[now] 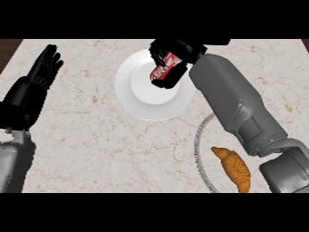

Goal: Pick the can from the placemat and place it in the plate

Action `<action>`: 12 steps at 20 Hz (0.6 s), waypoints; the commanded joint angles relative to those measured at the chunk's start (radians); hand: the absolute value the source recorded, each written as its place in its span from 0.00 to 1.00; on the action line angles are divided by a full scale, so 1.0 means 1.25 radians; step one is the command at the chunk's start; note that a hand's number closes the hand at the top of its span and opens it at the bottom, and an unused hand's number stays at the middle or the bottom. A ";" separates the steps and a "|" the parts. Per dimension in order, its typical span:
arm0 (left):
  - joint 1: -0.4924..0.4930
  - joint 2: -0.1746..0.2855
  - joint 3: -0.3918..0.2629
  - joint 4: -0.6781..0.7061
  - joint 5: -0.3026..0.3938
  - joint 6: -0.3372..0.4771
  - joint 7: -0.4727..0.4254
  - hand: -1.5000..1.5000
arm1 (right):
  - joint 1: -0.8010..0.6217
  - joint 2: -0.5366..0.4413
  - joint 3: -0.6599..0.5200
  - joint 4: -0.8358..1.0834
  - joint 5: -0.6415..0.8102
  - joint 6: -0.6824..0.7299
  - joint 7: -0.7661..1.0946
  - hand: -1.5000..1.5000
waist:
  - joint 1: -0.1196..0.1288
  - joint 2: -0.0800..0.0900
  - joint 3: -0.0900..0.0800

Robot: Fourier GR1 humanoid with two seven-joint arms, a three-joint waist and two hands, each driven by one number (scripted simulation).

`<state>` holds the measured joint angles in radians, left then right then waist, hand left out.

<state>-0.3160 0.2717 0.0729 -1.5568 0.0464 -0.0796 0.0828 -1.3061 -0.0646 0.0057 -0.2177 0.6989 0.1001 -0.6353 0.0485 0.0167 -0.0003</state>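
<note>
Two hands over a marble counter (96, 136). Far left: left hand (40, 72), open, fingers straight and upright, holding nothing. To its right: white plate (133, 93). Over the plate's far right part: red can (166, 68), tilted, clasped in the curled fingers of the right hand (175, 47). Nearer than that hand, beside its forearm: placemat (198, 136) bearing a croissant (234, 170).

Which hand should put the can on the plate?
Right: the right hand is curled round the can, over the plate. The left hand rests open at the view's left.
</note>
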 commanded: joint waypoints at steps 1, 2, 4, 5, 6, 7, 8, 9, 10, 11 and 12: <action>-0.020 0.009 0.009 -0.027 0.003 0.002 0.030 0.50 | 0.014 0.038 0.021 0.031 0.035 -0.070 0.008 1.00 | 0.005 0.002 0.000; -0.044 -0.001 -0.008 0.017 0.007 -0.016 0.018 0.50 | -0.020 0.050 0.033 0.040 0.024 -0.077 0.051 1.00 | 0.026 0.009 0.000; -0.016 -0.013 -0.013 -0.011 -0.009 0.006 0.017 0.50 | 0.006 0.050 0.057 0.052 0.056 -0.100 0.026 1.00 | 0.017 0.006 0.000; -0.030 -0.023 -0.020 -0.015 -0.008 0.010 0.025 0.50 | -0.016 0.051 0.052 0.069 0.048 -0.060 0.045 1.00 | 0.024 0.008 0.000; -0.031 0.009 0.001 -0.010 0.014 -0.024 0.027 0.50 | 0.011 0.051 0.019 0.070 0.002 -0.086 0.055 1.00 | 0.034 0.009 0.000; -0.070 -0.018 -0.025 0.008 -0.015 0.006 0.031 0.50 | 0.015 0.051 0.016 0.074 -0.023 -0.068 0.071 1.00 | 0.035 0.008 0.000; -0.049 -0.046 -0.054 0.001 -0.034 0.019 0.022 0.50 | 0.023 0.051 0.014 0.091 -0.020 -0.082 0.088 0.00 | 0.048 0.014 0.000; -0.034 -0.018 -0.035 -0.037 0.000 -0.013 0.049 0.50 | 0.006 0.051 0.020 0.088 -0.027 -0.064 0.109 0.00 | 0.046 0.005 0.000; -0.068 -0.030 -0.048 0.004 -0.025 0.003 0.043 0.50 | 0.021 0.051 0.027 0.094 -0.020 -0.058 0.075 0.00 | 0.039 0.011 0.000; -0.040 -0.033 -0.040 -0.027 -0.008 0.000 0.040 0.50 | 0.018 0.051 0.019 0.096 -0.038 -0.040 0.082 0.00 | 0.052 0.009 0.000; -0.071 -0.023 -0.031 -0.002 -0.012 -0.001 0.038 0.50 | 0.028 0.051 0.019 0.101 -0.040 -0.037 0.063 0.00 | 0.058 0.016 0.000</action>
<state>-0.3766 0.2437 0.0338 -1.5686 0.0332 -0.0807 0.1250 -1.2867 -0.0040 0.0331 -0.1142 0.6757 0.0314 -0.5497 0.1014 0.0292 -0.0002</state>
